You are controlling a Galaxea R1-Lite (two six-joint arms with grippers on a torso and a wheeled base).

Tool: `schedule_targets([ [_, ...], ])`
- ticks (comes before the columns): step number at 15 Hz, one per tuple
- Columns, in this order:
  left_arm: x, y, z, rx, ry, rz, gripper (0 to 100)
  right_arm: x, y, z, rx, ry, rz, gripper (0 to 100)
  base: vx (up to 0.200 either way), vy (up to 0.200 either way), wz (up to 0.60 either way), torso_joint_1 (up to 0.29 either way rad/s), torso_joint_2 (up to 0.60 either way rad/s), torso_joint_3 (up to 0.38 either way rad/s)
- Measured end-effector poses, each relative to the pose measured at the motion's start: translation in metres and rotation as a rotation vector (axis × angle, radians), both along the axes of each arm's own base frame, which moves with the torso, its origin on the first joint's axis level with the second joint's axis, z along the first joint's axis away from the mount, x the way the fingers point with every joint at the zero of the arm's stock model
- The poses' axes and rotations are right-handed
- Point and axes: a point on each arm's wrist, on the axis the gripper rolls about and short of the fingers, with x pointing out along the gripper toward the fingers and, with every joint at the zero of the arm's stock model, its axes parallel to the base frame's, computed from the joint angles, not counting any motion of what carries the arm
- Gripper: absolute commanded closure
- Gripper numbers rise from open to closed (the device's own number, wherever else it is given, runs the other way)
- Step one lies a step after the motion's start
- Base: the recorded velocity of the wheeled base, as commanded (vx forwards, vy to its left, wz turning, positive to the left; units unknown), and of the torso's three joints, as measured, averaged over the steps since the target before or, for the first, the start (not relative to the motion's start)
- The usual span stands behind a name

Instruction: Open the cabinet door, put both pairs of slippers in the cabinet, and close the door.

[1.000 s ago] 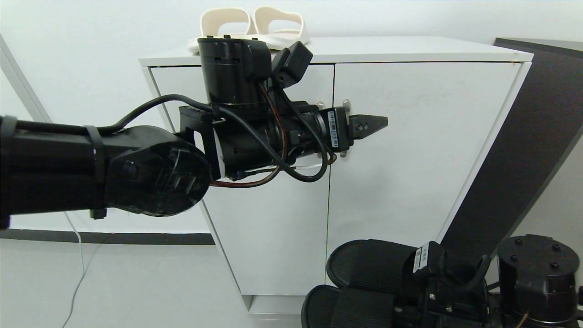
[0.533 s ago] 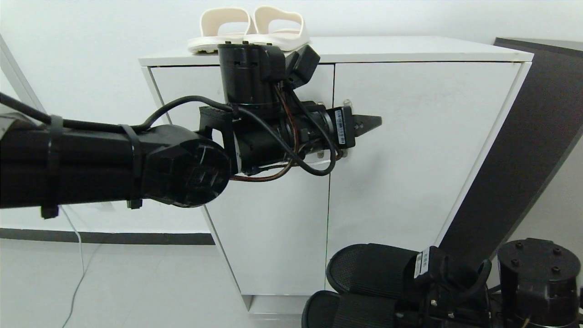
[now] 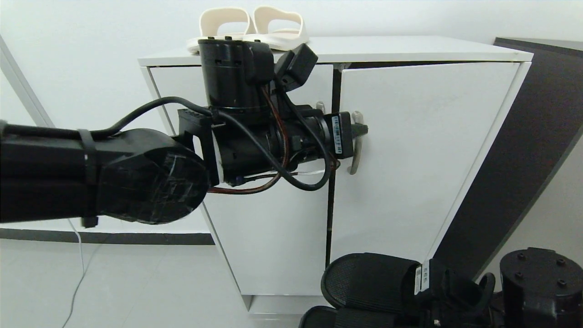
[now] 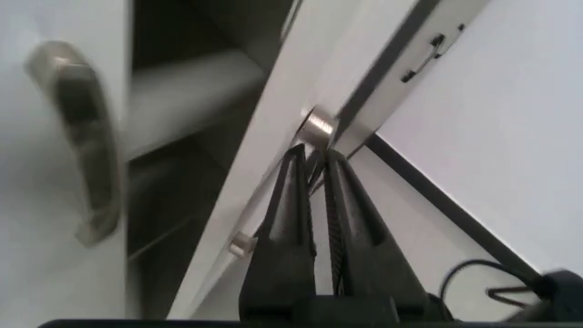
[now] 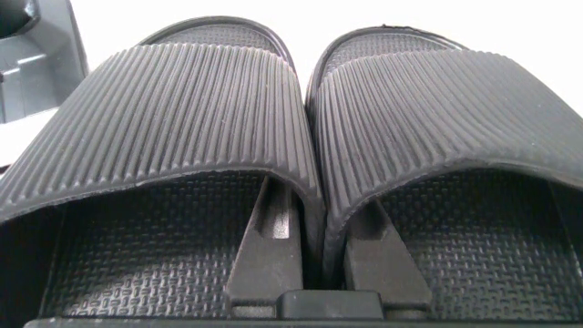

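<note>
The white cabinet [image 3: 410, 136] has two doors; the right door [image 3: 410, 159] stands slightly ajar with a dark gap along its left edge. My left gripper [image 3: 363, 130] is shut, its fingers [image 4: 291, 210] tucked behind that door's metal handle [image 3: 356, 150] near one mount [image 4: 319, 124]. A cream pair of slippers [image 3: 253, 25] lies on the cabinet top. Low at the right, my right gripper [image 5: 316, 205] is shut on the black pair of slippers [image 3: 364, 282], one finger inside each slipper [image 5: 209, 100], pinching their inner walls together.
Through the gap an inner shelf [image 4: 182, 87] shows. The left door's handle [image 4: 82, 137] is close beside my left gripper. A dark panel [image 3: 524, 150] flanks the cabinet on the right. A thin cable [image 3: 77, 282] trails over the pale floor at the left.
The right cabinet door has swung from shut to slightly ajar as my left gripper drew back with the handle. The black slippers in my right gripper drew back a little.
</note>
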Motion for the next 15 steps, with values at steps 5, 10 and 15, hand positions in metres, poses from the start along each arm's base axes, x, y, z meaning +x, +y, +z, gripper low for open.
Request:
schedule_targets([
  [5, -0.028, 0.017, 0.003, 0.006, 0.002, -0.016, 100, -0.001, 0.000, 0.000, 0.001, -0.001, 0.005, 100, 0.000, 0.000, 0.00, 0.000, 0.00, 0.000],
  [10, -0.034, 0.038, 0.010, -0.012, -0.010, -0.023, 100, -0.002, 0.000, 0.000, 0.001, -0.001, 0.007, 100, 0.000, 0.000, 0.00, 0.000, 0.00, 0.000],
  [15, -0.011, 0.039, 0.017, -0.042, -0.010, 0.000, 100, -0.005, 0.000, -0.002, -0.015, -0.011, 0.023, 100, 0.000, 0.000, 0.00, 0.000, 0.00, 0.000],
])
